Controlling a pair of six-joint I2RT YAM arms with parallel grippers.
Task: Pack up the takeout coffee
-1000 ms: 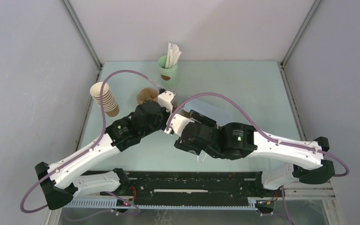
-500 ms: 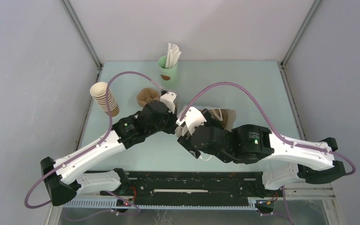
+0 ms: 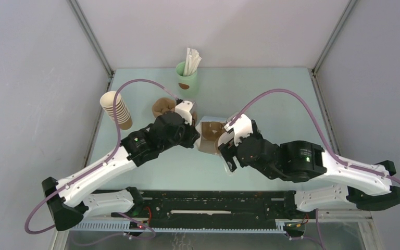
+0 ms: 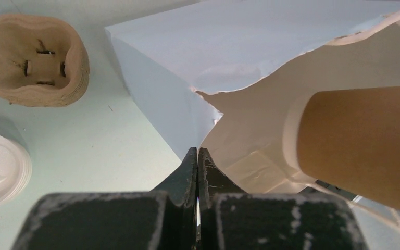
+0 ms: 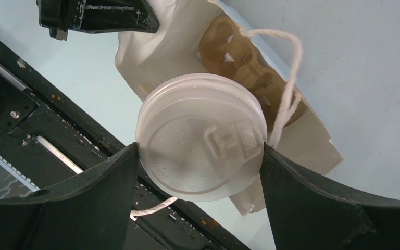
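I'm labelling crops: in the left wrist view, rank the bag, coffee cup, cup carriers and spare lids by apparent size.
1. bag
2. coffee cup, near camera, cropped
3. cup carriers
4. spare lids, cropped

Cup (image 4: 359, 140) kraft brown, lid (image 5: 200, 138) white; bag (image 4: 250, 117) white; table (image 3: 271, 94) pale mint.

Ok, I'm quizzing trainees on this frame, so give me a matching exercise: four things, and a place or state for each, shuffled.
1 left gripper
2 right gripper
3 mint-green cup
4 stack of brown cups

a table, left side
b closed on takeout coffee
c table, far edge
d pinching paper bag rim

Pairs: 1-d, 2-b, 3-c, 4-a
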